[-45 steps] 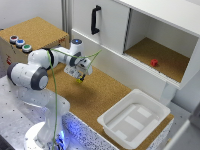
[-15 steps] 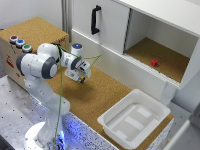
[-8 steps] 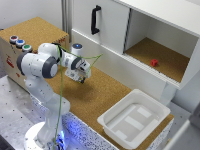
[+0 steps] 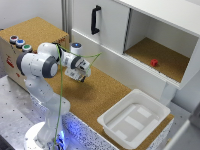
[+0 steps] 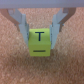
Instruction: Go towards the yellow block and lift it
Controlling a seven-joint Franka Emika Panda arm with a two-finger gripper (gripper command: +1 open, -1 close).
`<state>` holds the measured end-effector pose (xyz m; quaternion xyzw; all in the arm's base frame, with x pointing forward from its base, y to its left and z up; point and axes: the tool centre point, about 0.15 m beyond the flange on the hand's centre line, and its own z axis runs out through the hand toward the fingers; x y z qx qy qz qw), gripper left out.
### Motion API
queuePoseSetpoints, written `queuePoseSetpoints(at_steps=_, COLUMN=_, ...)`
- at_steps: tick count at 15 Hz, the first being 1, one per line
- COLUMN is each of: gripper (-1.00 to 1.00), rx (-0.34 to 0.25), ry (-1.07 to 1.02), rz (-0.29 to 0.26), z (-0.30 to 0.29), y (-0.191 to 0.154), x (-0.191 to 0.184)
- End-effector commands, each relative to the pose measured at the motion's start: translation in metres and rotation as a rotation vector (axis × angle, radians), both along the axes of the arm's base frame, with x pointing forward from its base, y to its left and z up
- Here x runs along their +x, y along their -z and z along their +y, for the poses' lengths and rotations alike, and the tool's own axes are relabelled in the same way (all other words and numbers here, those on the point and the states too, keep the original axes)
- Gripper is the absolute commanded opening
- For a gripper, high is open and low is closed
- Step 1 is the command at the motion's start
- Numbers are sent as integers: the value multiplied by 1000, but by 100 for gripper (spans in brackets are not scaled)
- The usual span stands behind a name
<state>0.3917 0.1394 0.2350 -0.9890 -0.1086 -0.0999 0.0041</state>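
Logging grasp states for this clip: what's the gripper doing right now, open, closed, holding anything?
Gripper: closed, jaws pressing either side of the yellow block; the wrist view shows a closed grip on it.

Looked like a robotics lab test bench: Panda arm (image 4: 40, 65) bolted to perforated metal table (image 4: 12, 110), cork-topped mock counter (image 4: 105, 90), white cabinet mock-up (image 4: 150, 35), white plastic tray (image 4: 134, 119).

One yellow block (image 5: 39, 41) marked with a T, seen in the wrist view. One small red block (image 4: 154, 62) in the open cabinet compartment. One white tray (image 4: 114, 118) on the counter (image 4: 105, 90). Three coloured round caps (image 4: 19, 43) on the cork-topped box. One black door handle (image 4: 94, 20). One robot arm (image 4: 40, 65).
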Motion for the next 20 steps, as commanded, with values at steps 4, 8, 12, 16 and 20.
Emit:
queuePoseSetpoints(at_steps=4, gripper=-100, rx=-44, ry=-67, rz=41, z=-14, y=-23, x=29)
queuePoseSetpoints(at_steps=8, gripper=-100, rx=-97, ry=-50, rz=62, z=1, y=-24, x=39)
queuePoseSetpoints(at_steps=12, gripper=-100, rx=-36, ry=109, rz=93, z=6, y=-22, x=43)
queuePoseSetpoints(at_steps=16, gripper=-100, rx=-12, ry=326, rz=82, z=17, y=-28, x=33)
queuePoseSetpoints(at_steps=20, gripper=-100, rx=-30, ry=603, rz=50, z=21, y=-25, x=20)
